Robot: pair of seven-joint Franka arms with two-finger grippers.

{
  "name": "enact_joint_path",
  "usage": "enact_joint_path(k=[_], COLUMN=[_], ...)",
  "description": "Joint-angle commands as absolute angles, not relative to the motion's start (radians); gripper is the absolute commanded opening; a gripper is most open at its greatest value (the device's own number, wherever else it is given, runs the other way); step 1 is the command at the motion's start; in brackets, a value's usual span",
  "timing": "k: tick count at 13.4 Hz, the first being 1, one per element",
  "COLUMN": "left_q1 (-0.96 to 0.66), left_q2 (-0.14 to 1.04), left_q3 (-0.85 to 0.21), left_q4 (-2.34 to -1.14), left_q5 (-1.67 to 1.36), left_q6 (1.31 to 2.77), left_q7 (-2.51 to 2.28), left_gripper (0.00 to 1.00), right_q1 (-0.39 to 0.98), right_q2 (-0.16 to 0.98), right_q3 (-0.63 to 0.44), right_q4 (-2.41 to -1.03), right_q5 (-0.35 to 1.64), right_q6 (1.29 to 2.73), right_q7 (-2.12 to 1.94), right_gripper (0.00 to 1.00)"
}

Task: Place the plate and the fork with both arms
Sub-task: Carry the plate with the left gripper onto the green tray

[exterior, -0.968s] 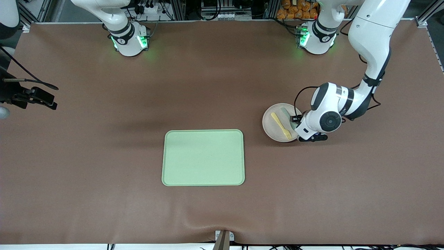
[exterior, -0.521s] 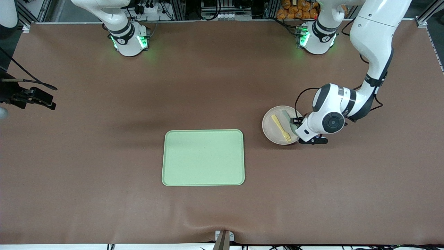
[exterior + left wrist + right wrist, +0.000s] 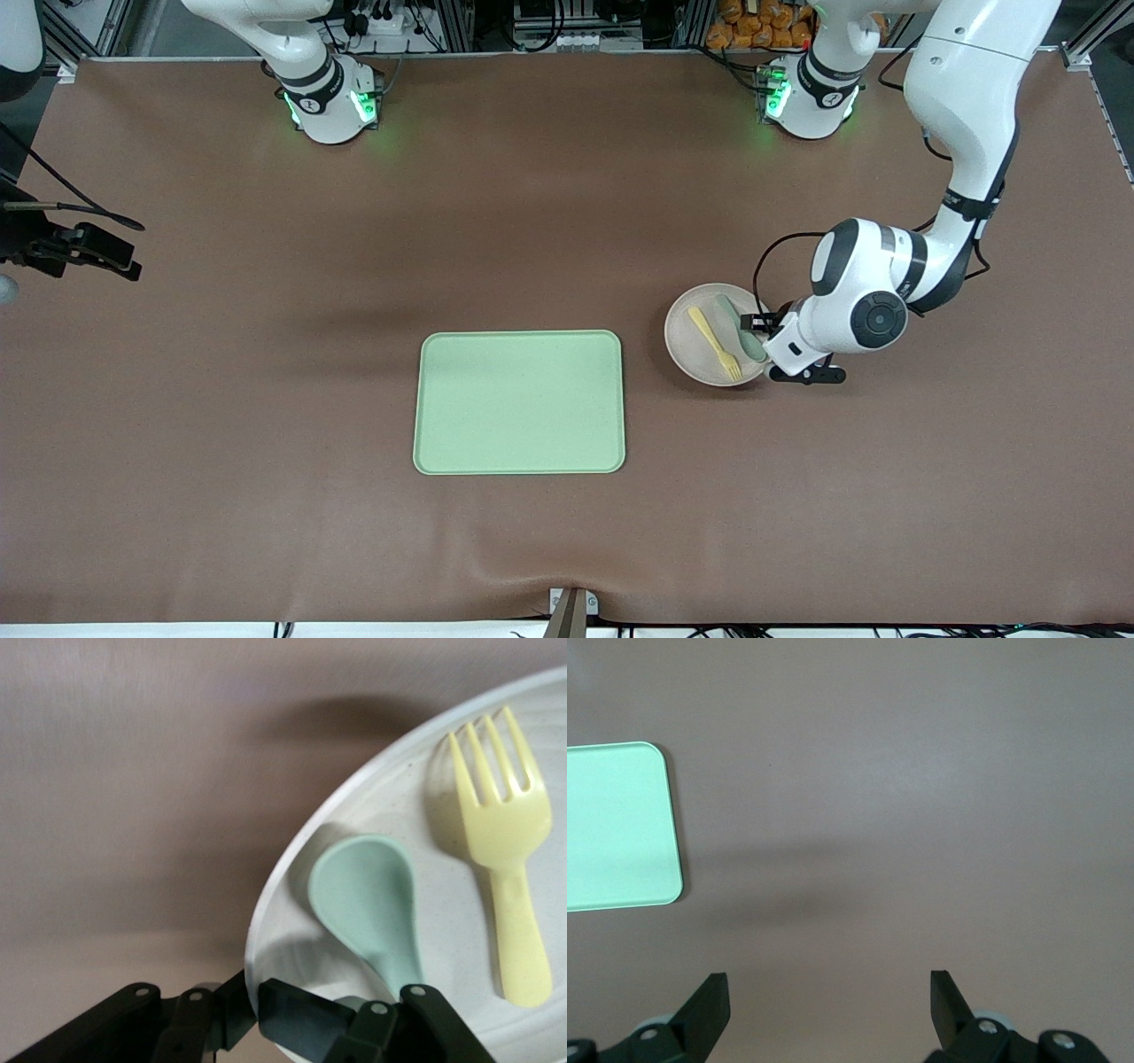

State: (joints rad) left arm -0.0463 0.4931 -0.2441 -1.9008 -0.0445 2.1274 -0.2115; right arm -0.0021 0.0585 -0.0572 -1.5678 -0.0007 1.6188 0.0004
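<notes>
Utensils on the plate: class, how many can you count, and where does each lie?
2. The fork and the spoon lie side by side on the plate, the spoon toward the left arm's end.

I see the desk (image 3: 266, 399) bare between the tray (image 3: 519, 402) and the plate (image 3: 700, 346), so I have a lane there. The left gripper (image 3: 769, 335) pinches the plate's rim at the left arm's end, blocking that side. On the plate, the fork (image 3: 716, 343) and spoon (image 3: 741, 330) crowd the surface. The right gripper (image 3: 831, 1003), fingers (image 3: 709, 1005) spread, hangs over bare desk well away from the tray.
</notes>
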Motion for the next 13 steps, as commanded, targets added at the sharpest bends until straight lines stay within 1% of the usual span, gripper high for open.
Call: enact_joint_path(k=[1, 7, 10, 13], left_q1=[-0.064, -0.181, -0.259, -0.308], left_q2=[0.555, 0.707, 0.808, 0.853], left_q3=[-0.255, -0.255, -0.247, -0.244], left_q4=[-1.765, -1.481, -1.330, -1.270], left_q5=[-0.106, -0.158, -0.160, -0.160], left_q6=[2.099, 2.013, 2.011, 2.048], left_q7=[-0.207, -0.348, -0.419, -0.451], left_gripper=[0.00, 0.00, 0.00, 0.00], right_q1=[-0.012, -0.014, -0.020, -0.023], right_q2=[0.054, 0.055, 0.055, 0.060], right_q3=[-0.051, -0.051, -0.051, -0.051], right_q4=[-1.574, -1.575, -1.574, -1.574], right_q5=[-0.006, -0.006, -0.006, -0.006], right_q6=[1.618, 1.618, 1.618, 1.618], right_q7=[-0.011, -0.011, -0.011, -0.011], right_gripper=[1.00, 1.00, 1.00, 1.00])
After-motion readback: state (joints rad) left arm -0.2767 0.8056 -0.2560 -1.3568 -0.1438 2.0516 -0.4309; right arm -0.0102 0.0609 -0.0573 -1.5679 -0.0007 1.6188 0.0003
